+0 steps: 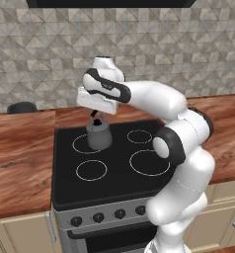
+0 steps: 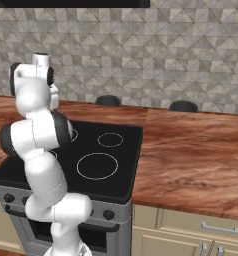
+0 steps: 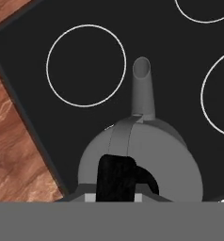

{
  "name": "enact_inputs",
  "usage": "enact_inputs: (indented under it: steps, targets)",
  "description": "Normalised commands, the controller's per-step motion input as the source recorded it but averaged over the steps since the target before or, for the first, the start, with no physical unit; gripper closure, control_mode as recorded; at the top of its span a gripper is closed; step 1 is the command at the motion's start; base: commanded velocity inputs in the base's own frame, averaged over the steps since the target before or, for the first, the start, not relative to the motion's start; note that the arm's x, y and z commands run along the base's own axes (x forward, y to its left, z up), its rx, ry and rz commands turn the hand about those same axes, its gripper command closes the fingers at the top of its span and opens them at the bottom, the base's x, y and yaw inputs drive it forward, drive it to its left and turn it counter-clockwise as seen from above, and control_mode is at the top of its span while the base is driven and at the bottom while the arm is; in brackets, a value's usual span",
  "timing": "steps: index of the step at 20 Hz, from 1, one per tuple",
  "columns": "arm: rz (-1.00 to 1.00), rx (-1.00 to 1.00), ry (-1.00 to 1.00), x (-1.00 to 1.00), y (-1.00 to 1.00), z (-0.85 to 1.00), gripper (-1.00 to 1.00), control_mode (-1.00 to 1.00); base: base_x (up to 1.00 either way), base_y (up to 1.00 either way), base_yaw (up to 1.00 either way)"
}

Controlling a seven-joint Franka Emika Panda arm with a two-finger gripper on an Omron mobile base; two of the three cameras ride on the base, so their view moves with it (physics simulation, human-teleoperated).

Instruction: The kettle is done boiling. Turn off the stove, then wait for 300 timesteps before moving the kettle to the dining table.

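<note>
A small grey kettle (image 1: 98, 135) stands over the rear left burner of the black stove (image 1: 114, 178). My gripper (image 1: 96, 117) comes down on it from above and is open just above its thin black handle. From the hand view the kettle (image 3: 147, 155) is right below the gripper (image 3: 116, 188), with its spout (image 3: 143, 89) pointing away and the black handle (image 3: 117, 176) below the jaws. I cannot tell whether the kettle's base touches the glass. My own arm hides the kettle in the right base view, where the stove (image 2: 116, 165) shows. The dining table is out of view.
Wood-grain counter (image 1: 20, 163) flanks the stove on both sides, wider on the right (image 2: 191, 160). A tiled wall stands close behind. A row of black knobs (image 1: 98, 217) lines the stove's grey front. Dark round shapes (image 2: 183, 106) sit at the counter's back edge.
</note>
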Motion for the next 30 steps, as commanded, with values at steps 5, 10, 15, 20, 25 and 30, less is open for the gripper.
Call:
enact_inputs:
  steps: [5, 10, 15, 20, 25, 30]
  targets:
    - [-0.10, 0.02, 0.00, -0.69, -0.30, 0.26, 1.00, -1.00, 0.00, 0.00, 0.00]
    - [-0.09, 0.00, 0.00, -0.56, -0.27, 0.32, 1.00, -1.00, 0.00, 0.00, 0.00]
    - [-0.08, 0.00, 0.00, -0.50, -0.22, 0.37, 1.00, -1.00, 0.00, 0.00, 0.00]
    - [-0.06, 0.00, 0.00, -0.44, -0.13, 0.22, 1.00, -1.00, 0.00, 0.00, 0.00]
    - [-0.01, 0.00, 0.01, -0.05, -0.03, 0.03, 1.00, -1.00, 0.00, 0.00, 0.00]
    - [0.00, 0.00, 0.00, 0.00, 0.00, 0.00, 1.00, -1.00, 0.00, 0.00, 0.00]
